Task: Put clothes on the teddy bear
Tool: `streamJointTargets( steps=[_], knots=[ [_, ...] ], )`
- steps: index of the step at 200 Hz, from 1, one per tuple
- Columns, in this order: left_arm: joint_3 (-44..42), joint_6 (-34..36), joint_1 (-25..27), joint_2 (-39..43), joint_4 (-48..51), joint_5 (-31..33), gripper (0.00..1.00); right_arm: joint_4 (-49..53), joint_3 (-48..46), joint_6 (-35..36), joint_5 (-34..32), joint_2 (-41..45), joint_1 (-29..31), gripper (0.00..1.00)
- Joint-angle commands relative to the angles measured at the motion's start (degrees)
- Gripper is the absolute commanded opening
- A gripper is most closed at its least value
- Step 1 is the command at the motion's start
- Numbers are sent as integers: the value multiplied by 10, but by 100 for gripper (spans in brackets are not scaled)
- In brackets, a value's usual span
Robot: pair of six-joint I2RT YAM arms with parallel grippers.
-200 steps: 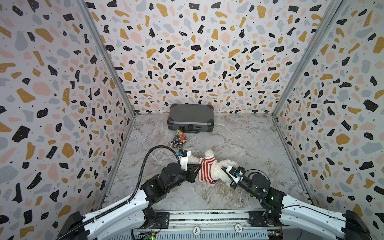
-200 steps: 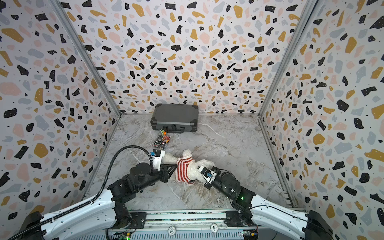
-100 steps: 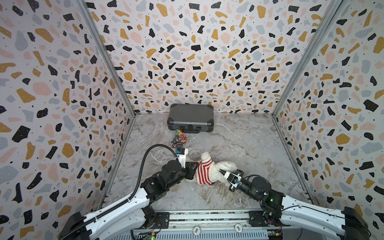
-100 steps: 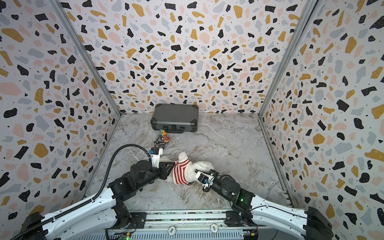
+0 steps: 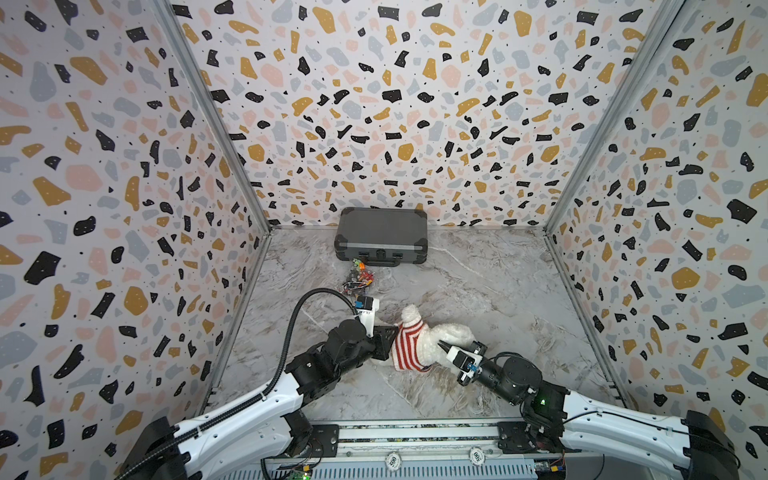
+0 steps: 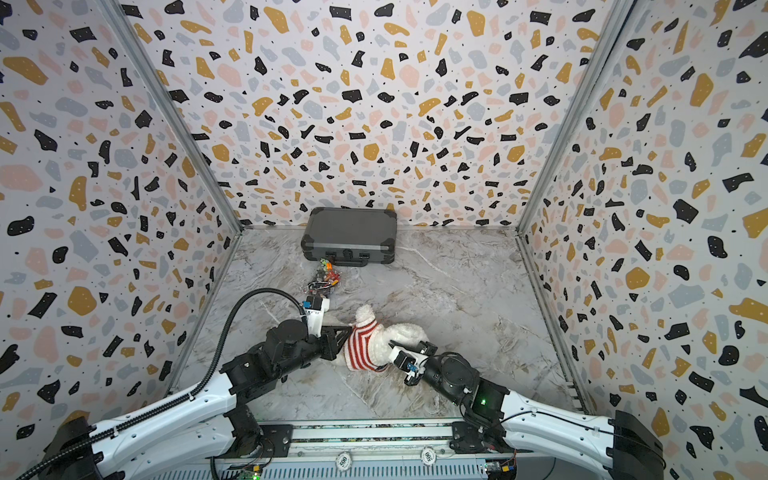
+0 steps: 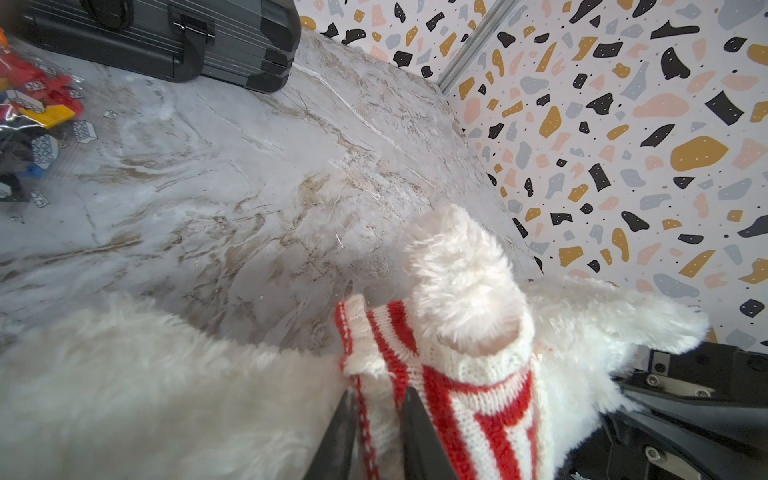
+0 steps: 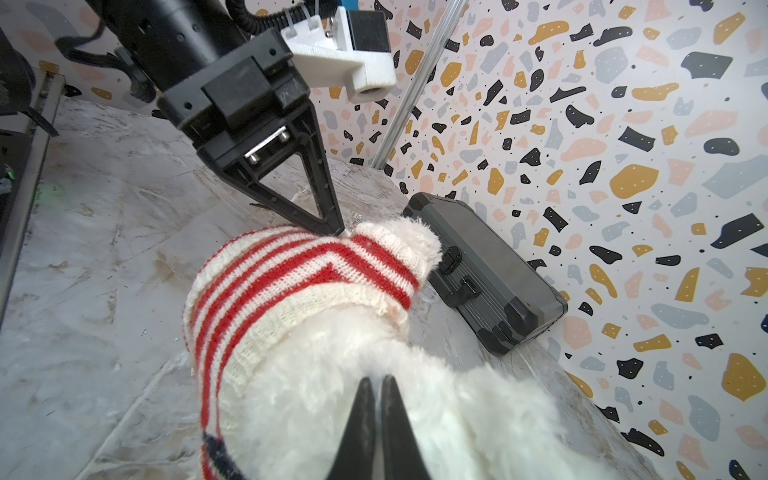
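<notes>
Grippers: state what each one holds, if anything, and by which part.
Left gripper pinches the striped sweater at its edge near the sleeve. Right gripper is shut, tips against the teddy bear; a hold cannot be told.

The teddy bear point(image 5: 451, 332) is fluffy white. Its sweater point(image 5: 409, 348) is knitted in red and white stripes with a cream ribbed edge; the right wrist view shows a dark blue patch low on it. The case point(image 5: 380, 232) is dark grey with a lighter grey band. The floor point(image 5: 490, 282) is pale grey marble with brownish veins. The walls point(image 5: 374, 104) have a terrazzo pattern of black, mustard, pink and blue-grey chips on off-white. The bag of bricks point(image 5: 358, 277) shows red, yellow, orange and blue. The left gripper point(image 8: 334, 227) and right gripper point(image 8: 378, 382) are black.
</notes>
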State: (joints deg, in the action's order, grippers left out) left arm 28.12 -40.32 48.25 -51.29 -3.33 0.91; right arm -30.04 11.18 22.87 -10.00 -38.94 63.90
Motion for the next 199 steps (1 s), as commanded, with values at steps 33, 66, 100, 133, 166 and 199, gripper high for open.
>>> streamJointTargets(
  steps=[33, 66, 100, 133, 166, 199],
  knots=[
    [-8, -1, -2, -6, -29, -6, 9, -39, -1, 6, -12, 7, 5, 0],
    [-12, -3, -2, 3, -26, -2, 0, -39, -1, 7, -19, 6, 5, 0],
    [-18, -5, -10, 19, -11, 18, 0, -35, 0, 5, -27, 8, 5, 0],
    [-33, -17, -27, 32, 1, 32, 0, -32, 3, 2, -42, 6, 5, 0],
    [-39, -19, -36, 44, 14, 48, 0, -31, 3, 1, -47, 4, 5, 0],
    [-40, -17, -39, 46, 22, 56, 0, -32, 4, 1, -49, 4, 6, 0]
  ],
)
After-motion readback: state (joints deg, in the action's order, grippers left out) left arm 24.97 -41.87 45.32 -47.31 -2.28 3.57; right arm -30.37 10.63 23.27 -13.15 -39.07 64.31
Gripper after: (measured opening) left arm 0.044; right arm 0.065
